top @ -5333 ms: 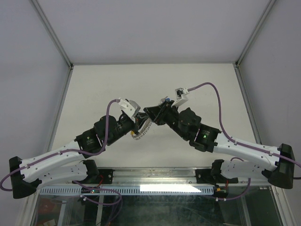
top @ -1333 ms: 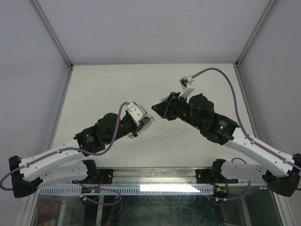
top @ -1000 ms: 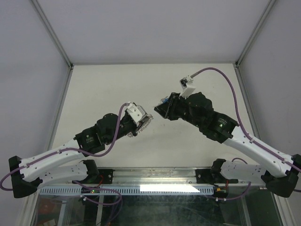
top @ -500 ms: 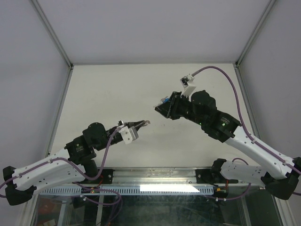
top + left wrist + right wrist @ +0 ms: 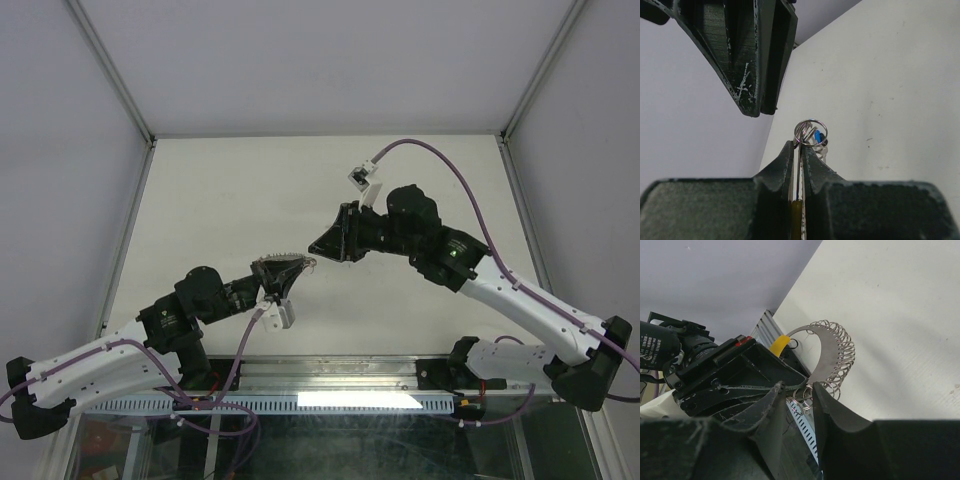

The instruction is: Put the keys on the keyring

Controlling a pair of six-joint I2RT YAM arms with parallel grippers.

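My left gripper (image 5: 300, 265) is shut on the keyring (image 5: 281, 263), a flat silver crescent with wire loops, held above the table. In the left wrist view the keyring (image 5: 799, 167) sits edge-on between my fingertips, its yellow segment (image 5: 796, 220) deeper in. Small wire rings hang at my left gripper, with the blue-headed key (image 5: 818, 138) on the table beyond. My right gripper (image 5: 313, 246) hovers just beside it, jaws slightly apart and empty. The right wrist view shows the keyring (image 5: 832, 352) and its yellow segment (image 5: 780, 345) beyond my right gripper (image 5: 799, 390).
The white table (image 5: 250, 190) lies below both grippers. Grey walls and metal frame posts (image 5: 110, 70) enclose it. A metal rail (image 5: 330, 375) runs along the near edge between the arm bases.
My left arm dropped back, turning the keyring flatter to the camera. My right gripper moved back toward it. The blue key no longer shows at the right gripper.
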